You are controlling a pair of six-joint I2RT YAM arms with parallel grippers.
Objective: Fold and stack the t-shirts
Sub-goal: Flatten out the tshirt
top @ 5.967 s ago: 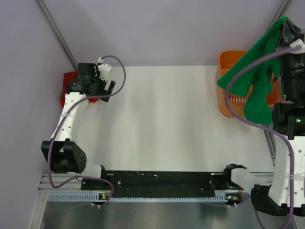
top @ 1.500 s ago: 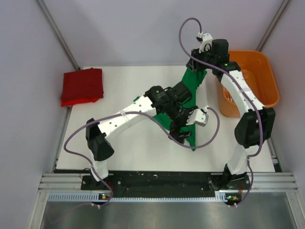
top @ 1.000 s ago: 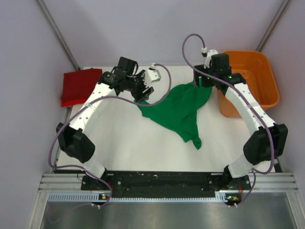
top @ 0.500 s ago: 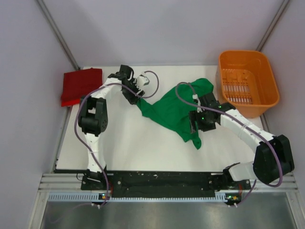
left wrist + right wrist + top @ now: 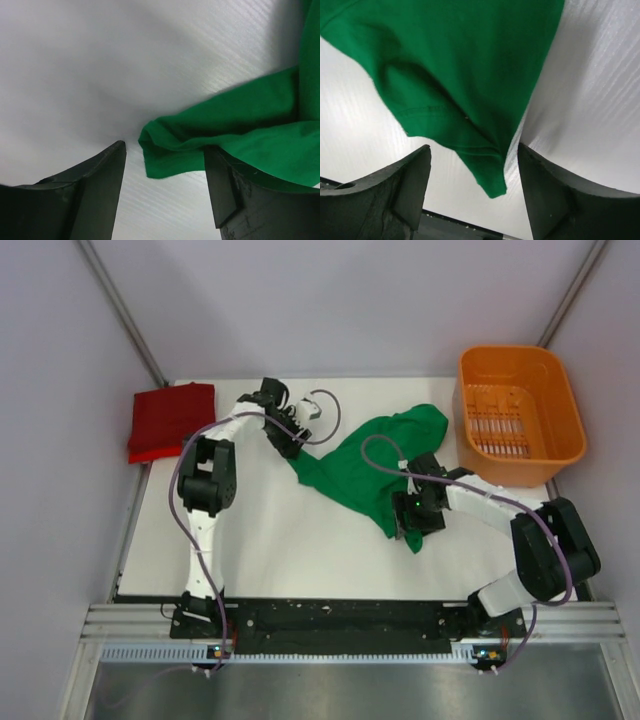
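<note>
The bright green t-shirt (image 5: 372, 462) lies crumpled and unfolded on the white table (image 5: 260, 530). The dark red t-shirt (image 5: 172, 420) sits folded at the back left corner. My left gripper (image 5: 291, 447) is open at the green shirt's left corner; in the left wrist view that corner (image 5: 167, 160) lies between its jaws (image 5: 164, 148), untouched by either finger. My right gripper (image 5: 406, 528) is open over the shirt's near pointed tip; in the right wrist view the tip (image 5: 491, 180) hangs loose between the jaws (image 5: 474, 149).
An orange plastic basket (image 5: 512, 354) stands at the back right, just beyond the green shirt's far edge. Grey walls close in the left, back and right sides. The black arm rail (image 5: 340, 620) runs along the near edge.
The green shirt, held up by both grippers a few seconds ago, now lies loose on the table. My right gripper came down from the shirt's back edge to its near tip. The left came down to the left corner.
</note>
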